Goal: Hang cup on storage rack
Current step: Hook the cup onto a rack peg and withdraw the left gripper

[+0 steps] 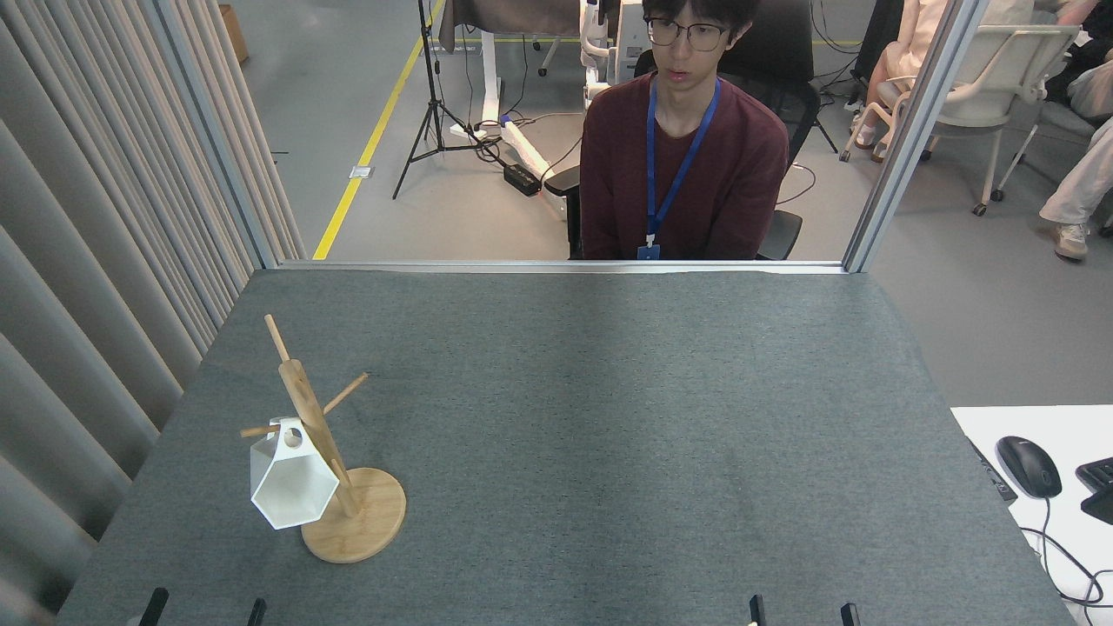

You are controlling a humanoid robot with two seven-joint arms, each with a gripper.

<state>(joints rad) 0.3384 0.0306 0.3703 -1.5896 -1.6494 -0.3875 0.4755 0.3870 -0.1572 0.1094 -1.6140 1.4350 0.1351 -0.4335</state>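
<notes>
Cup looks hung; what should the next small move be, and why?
Probably nothing more than parking both arms. The cup hangs by its handle hole on a peg of the storage rack, and only the fingertips of the left gripper and right gripper show, both clear of it.

Readable text: none in this view.
Cup [291, 478]: plain white, no print or mark.
Storage rack [348, 513]: bare bamboo, no label.
Table [609, 435]: grey surface, unmarked.
Badge [647, 252] on the person's blue lanyard: too small to read.
Floor line [374, 139]: plain yellow stripe, no lettering.
</notes>
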